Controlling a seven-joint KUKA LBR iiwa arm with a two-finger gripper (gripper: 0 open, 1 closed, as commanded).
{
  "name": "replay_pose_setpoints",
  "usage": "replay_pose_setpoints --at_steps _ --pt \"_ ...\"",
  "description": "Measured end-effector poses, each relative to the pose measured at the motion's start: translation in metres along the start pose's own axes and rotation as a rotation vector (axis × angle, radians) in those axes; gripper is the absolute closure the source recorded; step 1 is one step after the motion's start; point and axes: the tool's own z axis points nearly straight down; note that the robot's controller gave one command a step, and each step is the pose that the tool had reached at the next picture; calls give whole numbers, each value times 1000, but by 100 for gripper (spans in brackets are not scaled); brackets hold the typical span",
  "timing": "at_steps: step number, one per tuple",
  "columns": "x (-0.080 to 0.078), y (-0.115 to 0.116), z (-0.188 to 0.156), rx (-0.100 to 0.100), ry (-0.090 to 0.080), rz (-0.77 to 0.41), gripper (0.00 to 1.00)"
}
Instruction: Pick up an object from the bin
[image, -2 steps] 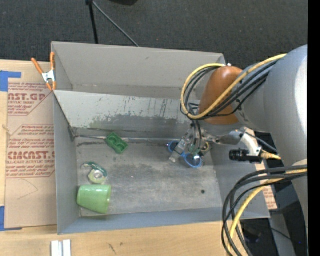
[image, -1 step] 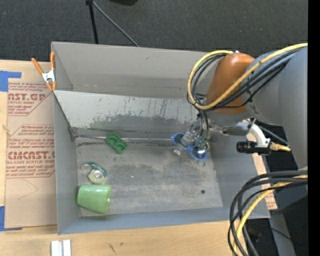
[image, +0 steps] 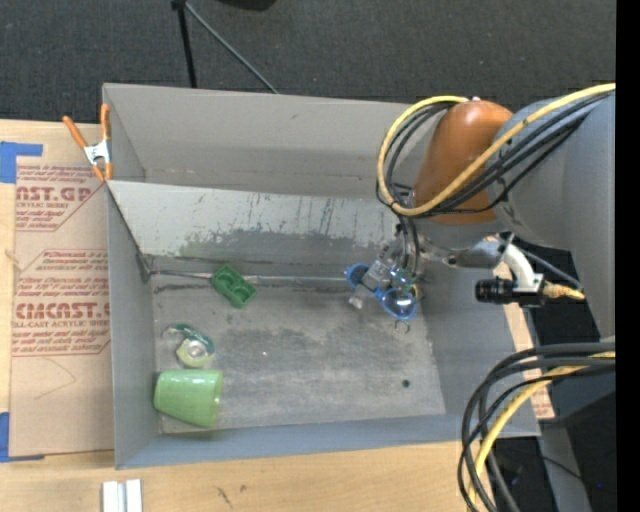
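Grey bin (image: 250, 140): small blue plastic piece (image: 358, 275) at 3 o'clock, under pincer (image: 395, 287); pincer spread cannot tell. Likely light, stiff, slippery; grip across narrow body. Green cup (image: 188, 397) at 7 o'clock.

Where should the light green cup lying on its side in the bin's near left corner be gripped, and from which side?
Probably from straight above, closing across the middle of the green cup. It lies on its side, so its curved wall faces up and gives two opposite sides to press on. The left and near walls of the bin stand close to it, leaving little room for a sideways approach.
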Motion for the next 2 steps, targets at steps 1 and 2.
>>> replay_pose_setpoints --at_steps 1,2 --pt "0 1 -25 -1 -1 -1 100" --pt "-1 2 -42 -1 -1 -3 100"
